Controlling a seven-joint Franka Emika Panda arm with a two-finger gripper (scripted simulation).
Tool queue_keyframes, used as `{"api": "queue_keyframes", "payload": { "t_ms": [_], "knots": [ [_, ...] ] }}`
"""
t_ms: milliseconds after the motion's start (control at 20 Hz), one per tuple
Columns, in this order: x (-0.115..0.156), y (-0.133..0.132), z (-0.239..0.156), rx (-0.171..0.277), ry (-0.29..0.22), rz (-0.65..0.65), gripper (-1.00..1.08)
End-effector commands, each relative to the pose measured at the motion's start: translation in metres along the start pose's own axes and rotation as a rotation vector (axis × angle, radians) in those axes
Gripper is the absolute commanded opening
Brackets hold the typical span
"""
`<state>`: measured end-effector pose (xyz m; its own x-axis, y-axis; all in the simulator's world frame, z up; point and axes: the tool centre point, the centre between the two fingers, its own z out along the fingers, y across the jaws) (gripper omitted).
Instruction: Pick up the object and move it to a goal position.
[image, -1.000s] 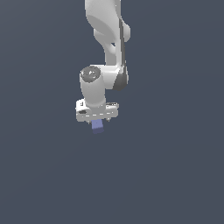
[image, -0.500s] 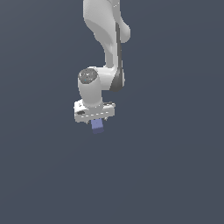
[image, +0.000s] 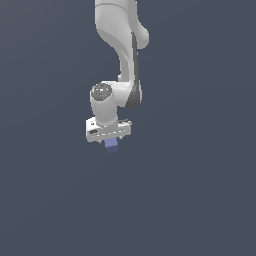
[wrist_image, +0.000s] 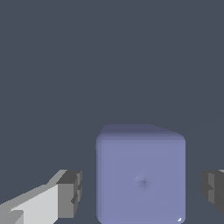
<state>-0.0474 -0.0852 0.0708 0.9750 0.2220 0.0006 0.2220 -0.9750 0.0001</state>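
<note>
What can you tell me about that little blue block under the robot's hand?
The cube is small, matte periwinkle blue, with rounded edges and plain faces apart from a faint mark at the centre of the face toward the wrist camera. In the exterior view it sits just below the white gripper and is narrower than it. In the wrist view it sits between the two dark fingertips, with a visible gap on each side, so nothing is seen touching it.

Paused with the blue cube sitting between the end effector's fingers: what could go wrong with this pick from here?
1. The wrist view shows a gap between the cube and the fingers on both sides, so lifting before closing would probably leave it behind.
2. If the end effector closes unevenly, one finger may touch first and push or twist the cube.
</note>
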Motion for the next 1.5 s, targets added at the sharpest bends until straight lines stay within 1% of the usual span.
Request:
{"api": "queue_keyframes", "payload": {
  "t_ms": [0, 200, 400, 450, 1100, 1450],
  "knots": [
    [-0.001, 0.000, 0.013, 0.000, -0.001, -0.001, 1.00],
    [-0.001, 0.000, 0.027, 0.000, -0.001, -0.002, 1.00],
    [0.000, 0.000, 0.031, 0.000, -0.001, -0.002, 1.00],
    [0.000, 0.000, 0.031, 0.000, -0.001, -0.002, -1.00],
    [0.000, 0.000, 0.028, 0.000, 0.000, -0.001, -1.00],
    [0.011, -0.012, 0.001, 0.000, 0.000, -0.001, -1.00]
  ]
}}
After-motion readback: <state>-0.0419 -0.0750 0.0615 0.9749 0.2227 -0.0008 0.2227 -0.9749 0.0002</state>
